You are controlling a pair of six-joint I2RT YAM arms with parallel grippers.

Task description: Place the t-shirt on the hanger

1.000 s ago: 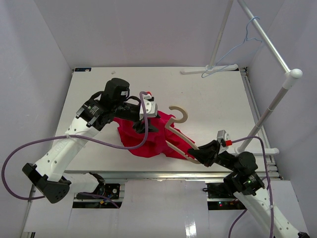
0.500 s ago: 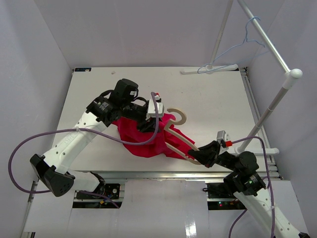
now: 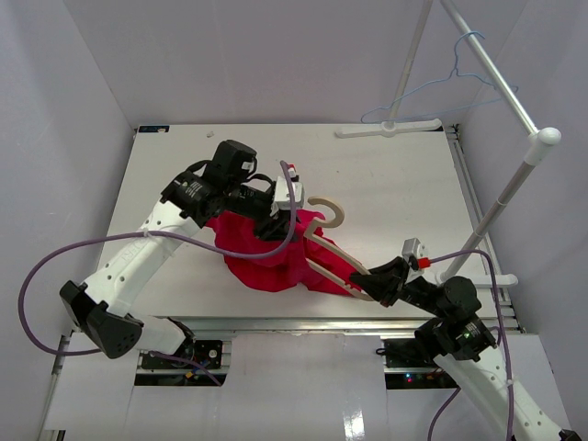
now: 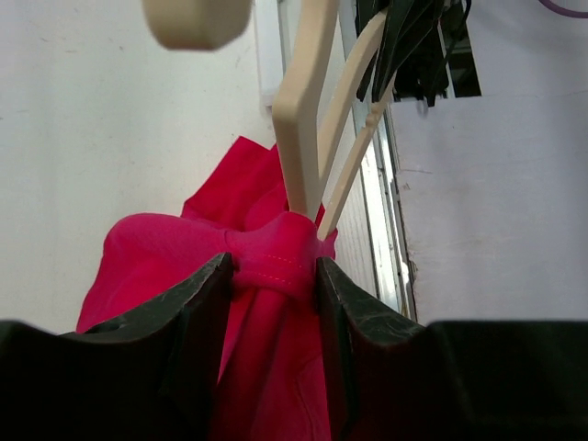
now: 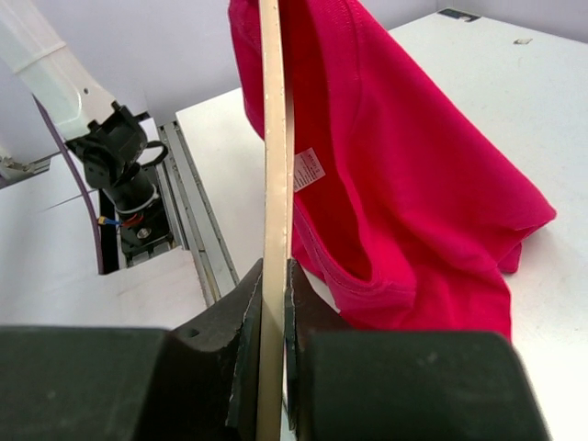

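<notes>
Above the left fingers, the hanger hook is a blur, cut by the top edge. The shirt pinched between them runs off the bottom. Past the right fingers the hanger leaves the top edge, its near end buried between them. The tag print is too small to read.

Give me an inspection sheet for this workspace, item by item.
Surface: white table, with the shirt resting on it.
Job's things: red t-shirt bunched and partly draped over the wooden hanger; not fully on.
Clutter: nothing seen.
Grippers: left gripper closed on a t-shirt fold at the hanger's end; right gripper shut on the hanger's near end.
Cables: purple cables loop from both arms; the left one crosses above the t-shirt.
Surroundings: white rack at right carrying a light-blue wire hanger; white walls.
</notes>
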